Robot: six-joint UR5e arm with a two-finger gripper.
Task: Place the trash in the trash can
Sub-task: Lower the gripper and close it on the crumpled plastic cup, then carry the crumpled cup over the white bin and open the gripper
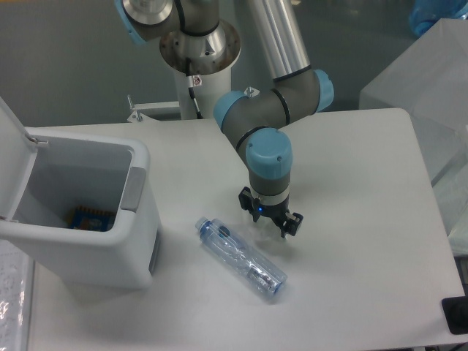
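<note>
The trash can (139,191) stands at the left of the table, a white boxy bin with its lid (10,157) flipped up and its mouth showing. A clear bluish plastic bottle (241,259) lies on its side in front of the middle, cap end towards the bin. My gripper (268,212) points down just right of the bottle's cap end, open, fingers spread. It hangs over the spot of the crumpled clear plastic wrapper, which it almost wholly hides; only a faint pale edge (256,232) shows below it. Nothing is held.
A small blue and orange item (91,218) lies on the bin's floor. The arm's base column (199,51) rises at the table's back. A translucent white box (420,69) stands off the right edge, and a black object (455,314) sits at the lower right corner.
</note>
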